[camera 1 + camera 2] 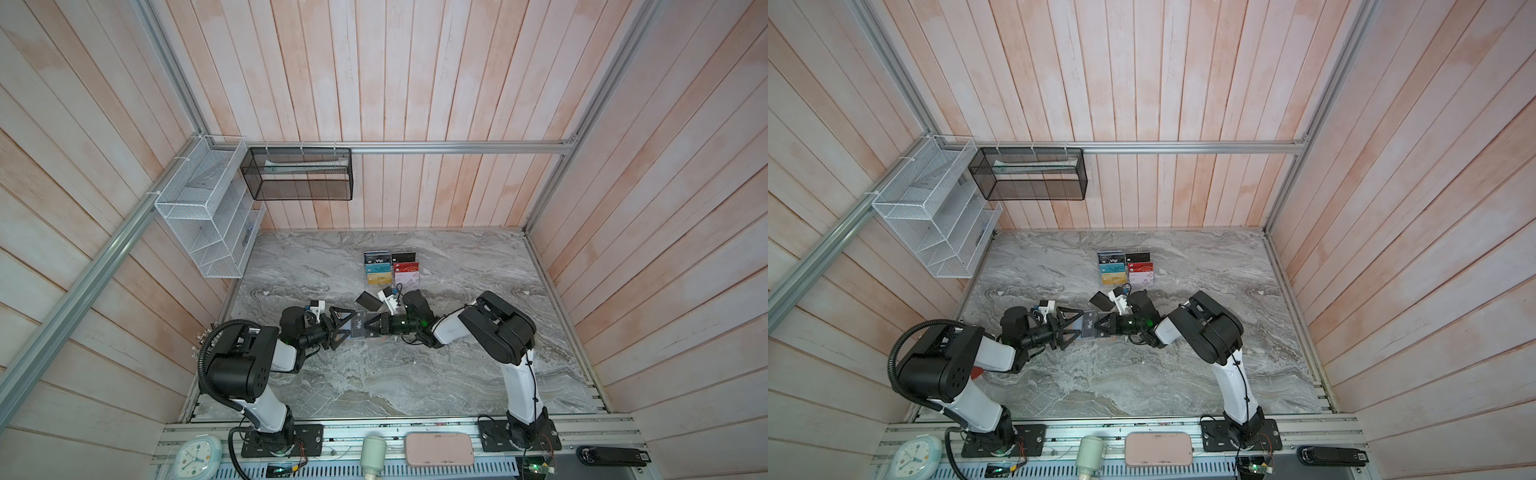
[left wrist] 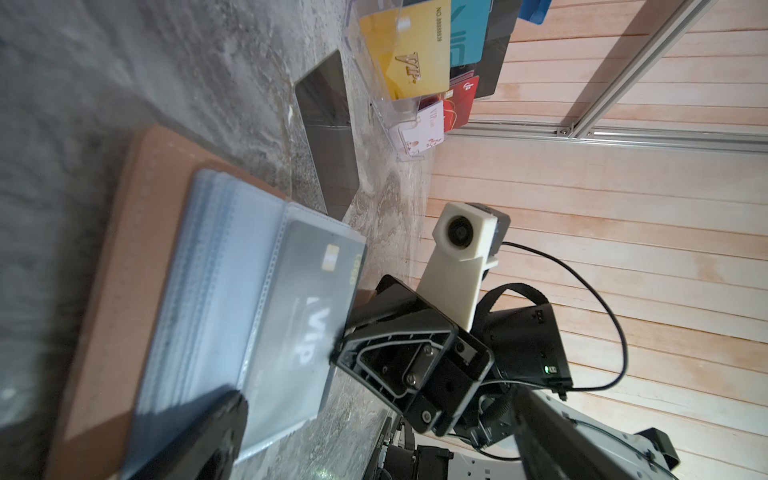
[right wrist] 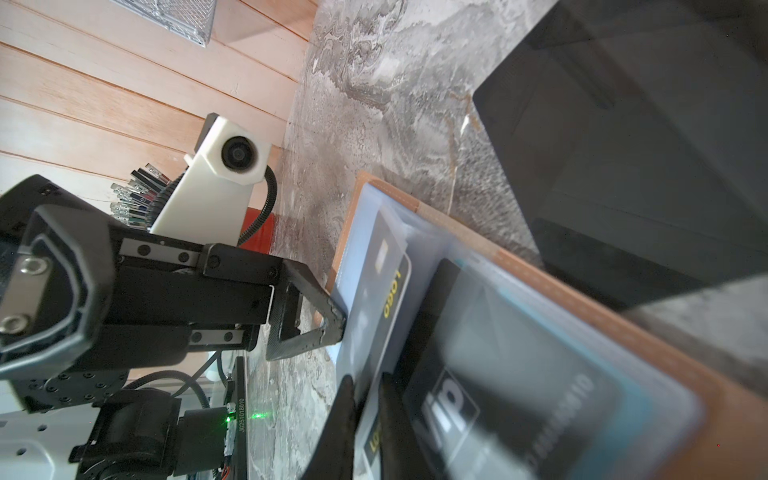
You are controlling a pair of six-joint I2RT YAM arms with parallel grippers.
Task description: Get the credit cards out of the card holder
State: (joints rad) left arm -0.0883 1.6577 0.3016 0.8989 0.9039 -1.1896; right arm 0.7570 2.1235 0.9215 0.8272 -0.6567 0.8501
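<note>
Right wrist view shows the jaws of the right gripper slightly open around the edge of the black Vip card in the open card holder on the table; the jaws of the left gripper stand spread wide.

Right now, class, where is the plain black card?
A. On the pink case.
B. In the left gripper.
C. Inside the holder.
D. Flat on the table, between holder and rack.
D: the black card lies flat on the table, beyond the holder and short of the rack.
</note>
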